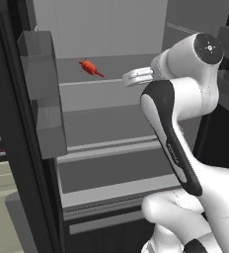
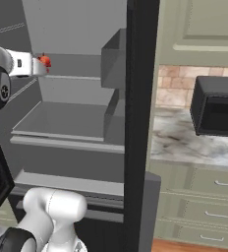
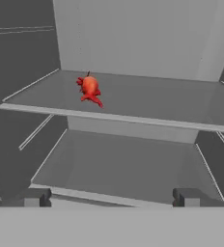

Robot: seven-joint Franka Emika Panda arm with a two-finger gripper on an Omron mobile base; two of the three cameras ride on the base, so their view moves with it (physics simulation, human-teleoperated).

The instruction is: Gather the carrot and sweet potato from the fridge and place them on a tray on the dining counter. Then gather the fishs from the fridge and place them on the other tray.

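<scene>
On the upper shelf (image 3: 147, 103) of the open fridge (image 1: 111, 29) lies 1 red-orange fish (image 3: 90, 89), which we judge light, slippery and best pinched across its plump body, while our fingers (image 3: 111, 197) gape fully apart, empty, well short of it.

Left base view: set behind the white arm (image 1: 185, 123), close, facing into the open black fridge (image 1: 106, 99) with light-grey shelves. Right base view: same interior from the opposite side, plus the green-cabinet counter (image 2: 194, 142). Hand view: nearest, level with the shelves. Shared by all three: the small red-orange fish (image 3: 90, 89).
</scene>
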